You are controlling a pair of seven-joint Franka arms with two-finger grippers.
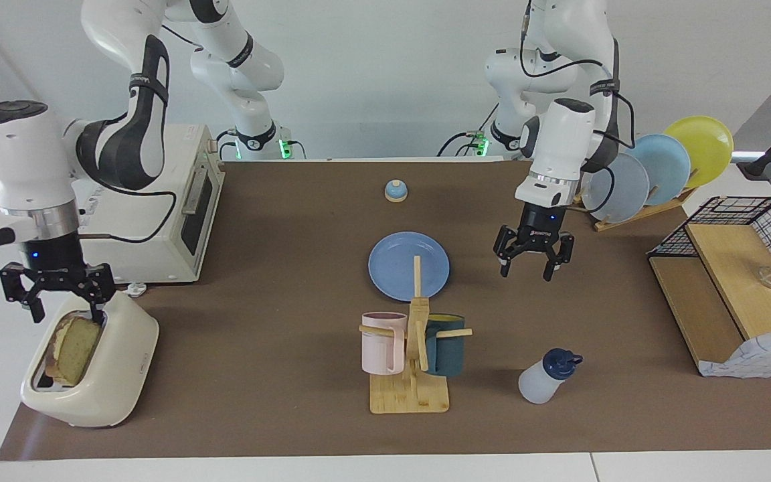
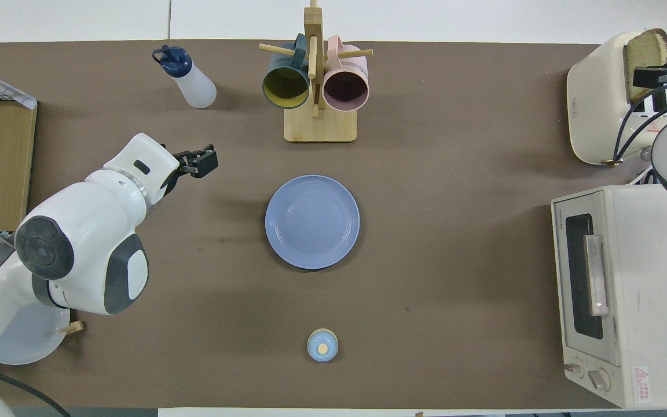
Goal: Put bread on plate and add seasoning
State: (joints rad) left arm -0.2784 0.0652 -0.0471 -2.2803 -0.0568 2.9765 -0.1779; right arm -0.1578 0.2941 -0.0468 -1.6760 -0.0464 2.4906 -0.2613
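Observation:
The bread [image 1: 74,347] [image 2: 647,49] stands upright in the slot of a cream toaster [image 1: 114,375] [image 2: 597,98] at the right arm's end of the table. My right gripper [image 1: 67,313] [image 2: 660,75] hangs open just over the slice's top edge; whether it touches the bread I cannot tell. The blue plate [image 1: 395,268] [image 2: 312,222] lies bare at the table's middle. My left gripper [image 1: 526,273] [image 2: 206,162] hovers open and holds nothing, over the brown mat beside the plate. The seasoning [image 1: 546,378] [image 2: 191,81] stands farther from the robots than the left gripper.
A wooden mug tree [image 1: 412,391] with a pink and a dark mug stands farther from the robots than the plate. A small bell [image 1: 395,191] sits nearer. A toaster oven [image 1: 158,214] is beside the toaster. A plate rack [image 1: 653,171] and wire shelf [image 1: 733,268] fill the left arm's end.

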